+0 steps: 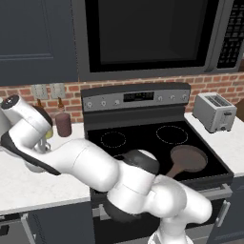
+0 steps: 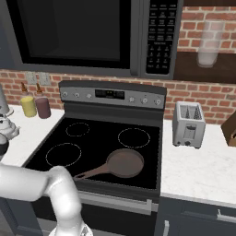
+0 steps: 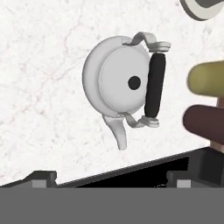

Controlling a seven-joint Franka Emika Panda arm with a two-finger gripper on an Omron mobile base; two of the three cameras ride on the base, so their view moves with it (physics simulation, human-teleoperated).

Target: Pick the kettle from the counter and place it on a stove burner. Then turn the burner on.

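Note:
The small silver-grey kettle [image 3: 120,83] stands on the white counter [image 3: 43,87], seen from straight above. Its black handle [image 3: 155,85] arches over the lid and its spout [image 3: 118,135] points toward the cooktop's edge. My gripper [image 3: 111,179] hovers above it, open, with both dark tips apart at the bottom of the hand view and nothing between them. In the right base view the kettle [image 2: 8,128] shows at the far left edge. The widest outlined burner [image 2: 63,154] is at the cooktop's front left and bare. In the left base view my arm reaches left over the counter [image 1: 43,186].
A brown pan [image 2: 123,162] lies on the front right burner. A yellow bottle [image 3: 208,78] and a maroon bottle [image 3: 203,122] stand close behind the kettle by the brick wall. A toaster [image 2: 188,123] sits right of the stove. A knob panel [image 2: 113,95] runs along the stove's back.

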